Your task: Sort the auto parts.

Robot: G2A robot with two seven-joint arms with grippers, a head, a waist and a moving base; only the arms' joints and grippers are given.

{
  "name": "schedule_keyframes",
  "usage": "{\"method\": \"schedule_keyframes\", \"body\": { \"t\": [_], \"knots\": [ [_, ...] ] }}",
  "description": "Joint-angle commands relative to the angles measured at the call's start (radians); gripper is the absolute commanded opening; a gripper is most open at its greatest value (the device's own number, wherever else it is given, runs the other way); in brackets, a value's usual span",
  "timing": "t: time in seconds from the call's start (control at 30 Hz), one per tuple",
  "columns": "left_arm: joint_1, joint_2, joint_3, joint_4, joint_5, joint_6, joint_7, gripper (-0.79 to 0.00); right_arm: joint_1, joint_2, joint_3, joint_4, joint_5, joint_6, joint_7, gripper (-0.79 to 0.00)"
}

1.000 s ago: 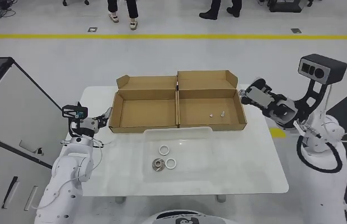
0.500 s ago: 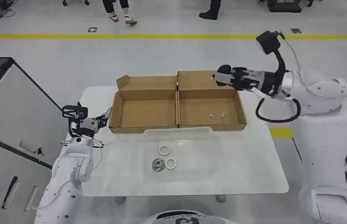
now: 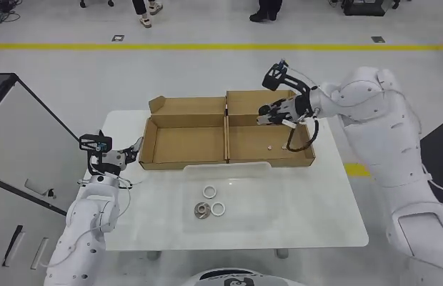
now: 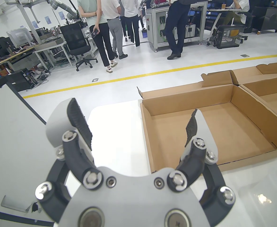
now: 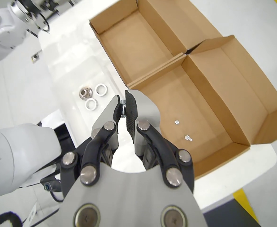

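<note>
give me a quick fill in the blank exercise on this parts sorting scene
1. The gripper clamped on the small screw is the robot's ___ one.
2. The right box holds ___ small metal parts.
3. The two rings beside the metal hub are ___.
4. The left gripper, near the left box, is ___.
Missing words: right; two; white; open.
</note>
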Motion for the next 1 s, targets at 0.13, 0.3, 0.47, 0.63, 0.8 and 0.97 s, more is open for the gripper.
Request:
{"method": "schedule_keyframes", "body": {
  "t": [0.13, 0.3, 0.47, 0.63, 0.8, 0.97],
  "knots": [
    [0.000, 0.000, 0.000, 0.000, 0.000, 0.000, 0.000, 0.000, 0.145, 0.029, -0.218, 0.103, -0.018, -0.020, -0.020, -0.785],
    [0.000, 0.000, 0.000, 0.000, 0.000, 0.000, 0.000, 0.000, 0.255, 0.026, -0.393, 0.193, 0.018, -0.041, -0.041, -0.785],
    [0.000, 0.000, 0.000, 0.000, 0.000, 0.000, 0.000, 0.000, 0.330, -0.004, -0.561, 0.273, 0.019, -0.064, -0.064, -0.785],
    [0.000, 0.000, 0.000, 0.000, 0.000, 0.000, 0.000, 0.000, 0.383, -0.047, -0.667, 0.369, 0.013, -0.088, -0.088, -0.785],
    [0.000, 0.000, 0.000, 0.000, 0.000, 0.000, 0.000, 0.000, 0.404, -0.097, -0.731, 0.478, 0.004, -0.113, -0.114, -0.785],
    [0.000, 0.000, 0.000, 0.000, 0.000, 0.000, 0.000, 0.000, 0.401, -0.147, -0.772, 0.587, -0.010, -0.134, -0.148, -0.785]
  ]
}}
